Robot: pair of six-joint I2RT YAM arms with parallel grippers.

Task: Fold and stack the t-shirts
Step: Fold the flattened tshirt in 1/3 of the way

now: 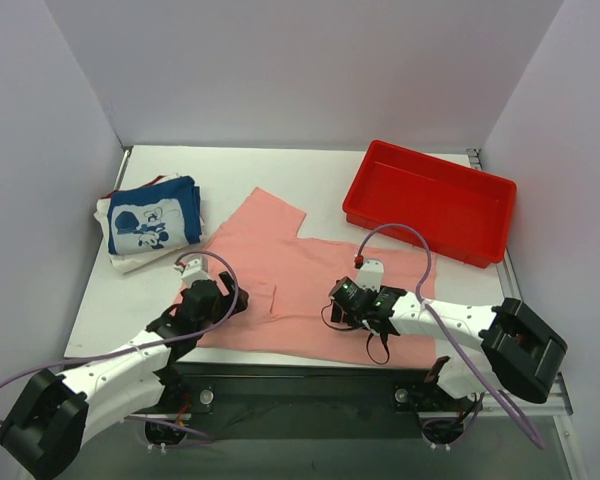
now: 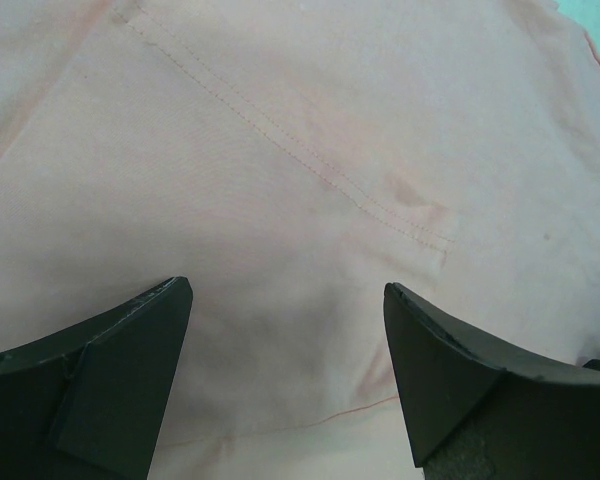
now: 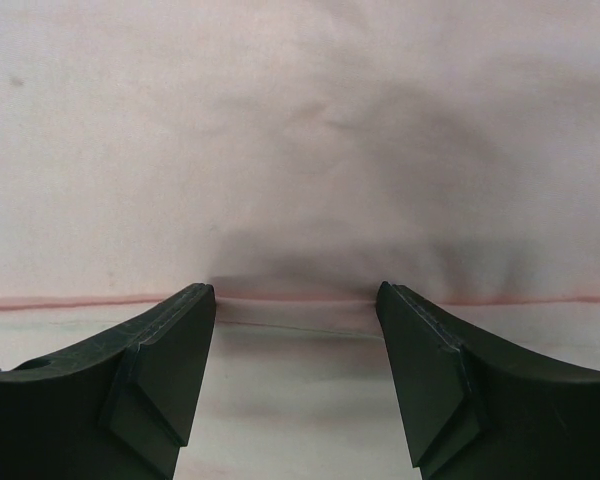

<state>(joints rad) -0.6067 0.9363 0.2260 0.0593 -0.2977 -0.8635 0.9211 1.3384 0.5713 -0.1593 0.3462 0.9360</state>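
From overhead I see the salmon-pink t-shirt (image 1: pixel 310 285) spread flat in the middle of the table (image 1: pixel 310 170). One sleeve points toward the far side and the near hem lies close to the front edge. My left gripper (image 1: pixel 212 295) sits low over the shirt's left edge, and my right gripper (image 1: pixel 345 300) sits low over its right part. I can't read either set of jaws from up here. At far left a folded navy blue t-shirt (image 1: pixel 152 222) with a white cartoon mouse print tops a small stack, with a white t-shirt (image 1: pixel 130 262) beneath and a sliver of red cloth (image 1: pixel 130 188) behind. The red plastic tray (image 1: pixel 425 205) lies askew at far right, just beside the pink shirt's far right corner.
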